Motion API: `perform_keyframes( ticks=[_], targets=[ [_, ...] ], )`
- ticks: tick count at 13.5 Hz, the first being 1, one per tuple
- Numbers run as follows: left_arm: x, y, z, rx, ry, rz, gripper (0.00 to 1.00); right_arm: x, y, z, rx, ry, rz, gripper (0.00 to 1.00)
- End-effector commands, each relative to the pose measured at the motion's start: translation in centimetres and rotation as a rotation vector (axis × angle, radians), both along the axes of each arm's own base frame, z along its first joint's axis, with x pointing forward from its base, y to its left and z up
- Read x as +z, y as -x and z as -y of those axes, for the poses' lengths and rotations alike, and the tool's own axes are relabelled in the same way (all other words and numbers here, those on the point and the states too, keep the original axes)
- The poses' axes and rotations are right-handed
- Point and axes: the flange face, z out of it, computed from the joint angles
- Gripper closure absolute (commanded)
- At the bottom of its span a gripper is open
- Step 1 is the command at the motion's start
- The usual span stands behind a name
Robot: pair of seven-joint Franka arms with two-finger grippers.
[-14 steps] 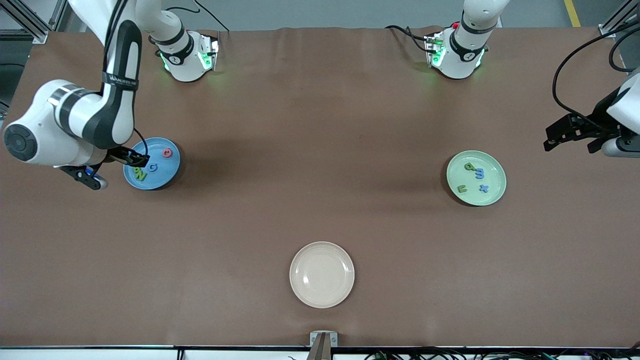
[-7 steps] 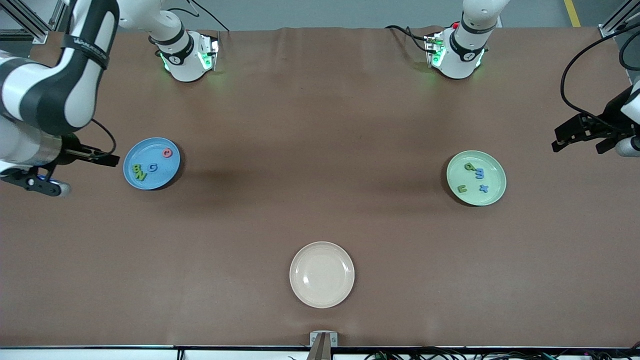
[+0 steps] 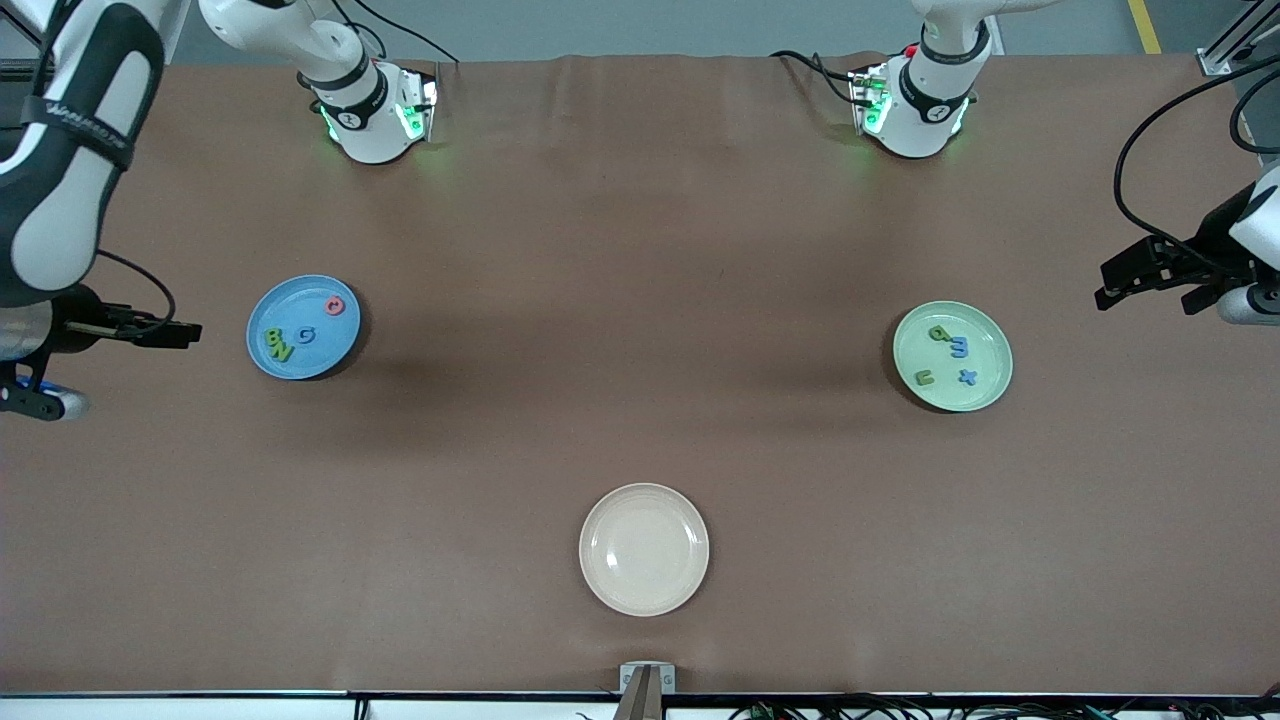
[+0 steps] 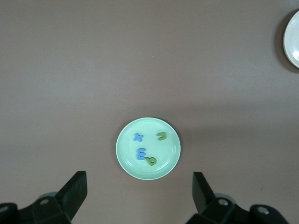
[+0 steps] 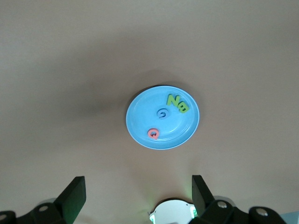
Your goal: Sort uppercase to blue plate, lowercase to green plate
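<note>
The blue plate (image 3: 322,352) (image 5: 140,119) holds the uppercase letters: a green N (image 5: 173,100), a green B (image 5: 182,108), a blue G (image 3: 306,334) (image 5: 162,113) and a red rounded one (image 3: 335,306) (image 5: 153,133). The green plate (image 3: 988,348) (image 4: 125,154) holds the lowercase letters: x (image 4: 138,137), u (image 4: 161,136), m (image 4: 141,153) and p (image 4: 151,161). My right gripper (image 3: 185,333) (image 5: 138,184) hangs open and empty over bare table beside the blue plate, toward the right arm's end. My left gripper (image 3: 1110,285) (image 4: 138,182) hangs open and empty over the table beside the green plate, toward the left arm's end.
A cream plate (image 3: 644,549) (image 4: 294,39) with nothing on it lies near the table's front edge, midway between the two ends. The two robot bases (image 3: 372,115) (image 3: 915,105) stand along the back edge. Brown cloth covers the table.
My right gripper has drawn away from over the blue plate toward the right arm's end of the table. The left arm has barely shifted. The letters have not moved.
</note>
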Motion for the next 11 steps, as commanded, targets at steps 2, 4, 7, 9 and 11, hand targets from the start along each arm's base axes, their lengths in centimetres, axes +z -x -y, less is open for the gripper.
perform_keyframes(
  ticks=[2,4,7,9,11],
  targets=[
    [1.3,0.4,-0.3,0.005,0.013,0.007,0.00,1.4,-1.2,-0.4,-0.008,-0.013,-0.002,0.00],
    [1.3,0.4,-0.3,0.005,0.013,0.007,0.00,1.8,-1.2,-1.0,0.011,-0.003,-0.002,0.00],
    [1.4,0.4,-0.4,0.003,0.015,0.009,0.00,3.4,-0.7,-2.0,0.060,0.018,0.039,0.00],
    [1.4,0.4,-0.5,-0.001,0.014,0.009,0.00,3.5,0.4,-1.7,0.072,-0.003,0.053,0.00],
    [2.4,0.9,-0.4,0.003,0.013,0.027,0.00,3.4,2.4,-1.1,0.066,-0.018,0.089,0.00]
  ],
)
